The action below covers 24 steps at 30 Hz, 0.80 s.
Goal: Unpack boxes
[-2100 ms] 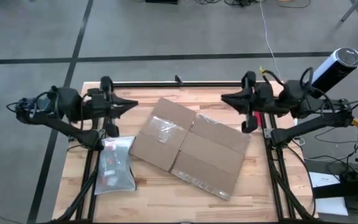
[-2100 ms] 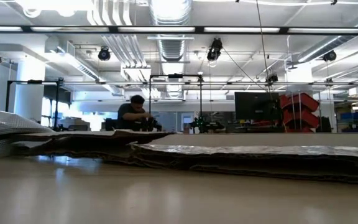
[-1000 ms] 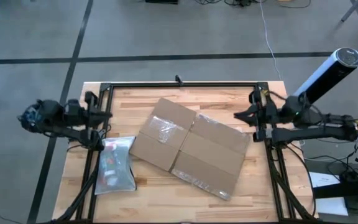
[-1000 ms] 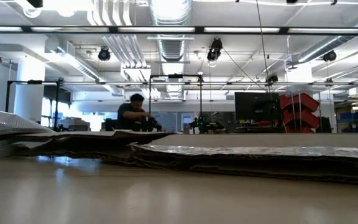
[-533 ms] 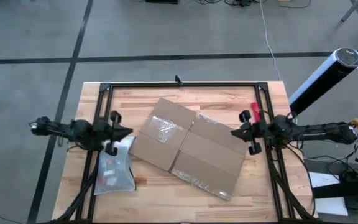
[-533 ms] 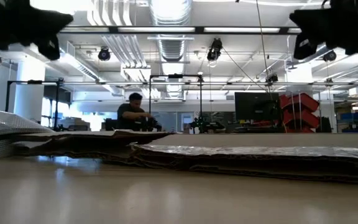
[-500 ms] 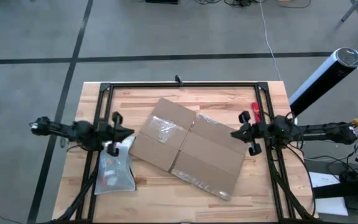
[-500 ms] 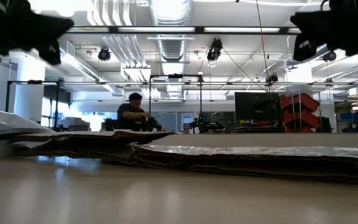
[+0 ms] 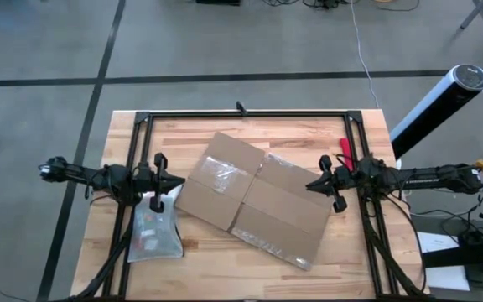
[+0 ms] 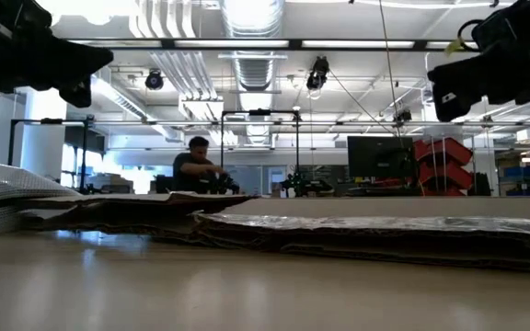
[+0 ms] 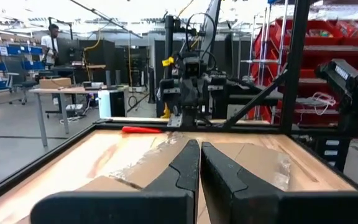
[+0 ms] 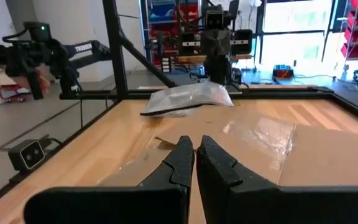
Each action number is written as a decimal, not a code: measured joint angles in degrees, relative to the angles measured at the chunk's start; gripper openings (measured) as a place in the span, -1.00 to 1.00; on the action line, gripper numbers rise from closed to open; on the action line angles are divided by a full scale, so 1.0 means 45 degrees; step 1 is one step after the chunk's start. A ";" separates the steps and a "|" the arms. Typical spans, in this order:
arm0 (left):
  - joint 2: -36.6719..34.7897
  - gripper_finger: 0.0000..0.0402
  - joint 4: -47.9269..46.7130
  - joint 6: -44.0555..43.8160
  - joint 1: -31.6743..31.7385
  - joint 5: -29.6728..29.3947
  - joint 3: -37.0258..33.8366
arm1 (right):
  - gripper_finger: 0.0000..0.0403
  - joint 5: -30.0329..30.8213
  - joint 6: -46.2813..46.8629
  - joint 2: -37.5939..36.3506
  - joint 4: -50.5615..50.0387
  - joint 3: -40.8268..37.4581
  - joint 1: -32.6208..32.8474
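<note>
A flattened cardboard box (image 9: 257, 200) is seen lying at the middle of the wooden table (image 9: 225, 132), turned at a slant to the table's edges, with clear tape (image 9: 216, 175) laid across its surface (the tape also shows glossy in the right wrist view, (image 12: 263, 134)). The left gripper (image 9: 177, 184) is held above the table's left side, just beside the box's left edge, and its jaws are pressed together with nothing between them; in its own wrist view the two dark fingers (image 11: 188, 163) are seen meeting over the box (image 11: 253, 158). The right gripper (image 9: 310, 185) is held over the box's right part, pointing toward the left arm, and its jaws are likewise closed on nothing, the fingers (image 12: 182, 158) almost touching above the cardboard (image 12: 319, 152). A translucent pouch (image 9: 157, 222) lies flat near the table's front left corner, just beside the box and below the left gripper. A red knife (image 9: 345, 152) is seen near the right rail, close behind the right gripper. In the low view a person (image 10: 194, 168) is seated far off in the room beyond the table.
</note>
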 joint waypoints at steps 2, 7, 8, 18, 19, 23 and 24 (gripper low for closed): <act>0.0087 -1.00 -0.0076 0.0084 0.0000 -0.0003 0.0000 | -0.99 0.0004 0.0001 0.0032 -0.0004 0.0000 0.0000; 0.0305 -1.00 -0.0083 0.0106 0.0000 0.0000 0.0000 | -0.99 0.0004 0.0028 0.0037 -0.0022 0.0000 0.0000; 0.0353 -1.00 -0.0062 0.0085 0.0000 0.0000 0.0000 | -0.99 0.0004 0.0024 0.0037 -0.0017 0.0000 0.0000; 0.0745 -1.00 -0.0078 0.0062 0.0000 0.0000 0.0000 | -0.99 0.0004 0.0024 0.0037 -0.0017 0.0000 0.0000; 0.0790 -1.00 -0.0080 0.0059 0.0000 0.0000 0.0000 | -0.99 0.0004 0.0029 0.0037 -0.0017 0.0000 0.0000; 0.0983 -1.00 -0.0087 0.0057 0.0000 0.0000 0.0000 | -0.99 0.0004 0.0027 0.0037 -0.0015 0.0000 0.0000; 0.1019 -1.00 -0.0092 0.0057 0.0000 0.0000 0.0000 | -0.99 0.0008 0.0029 0.0037 -0.0014 0.0000 0.0000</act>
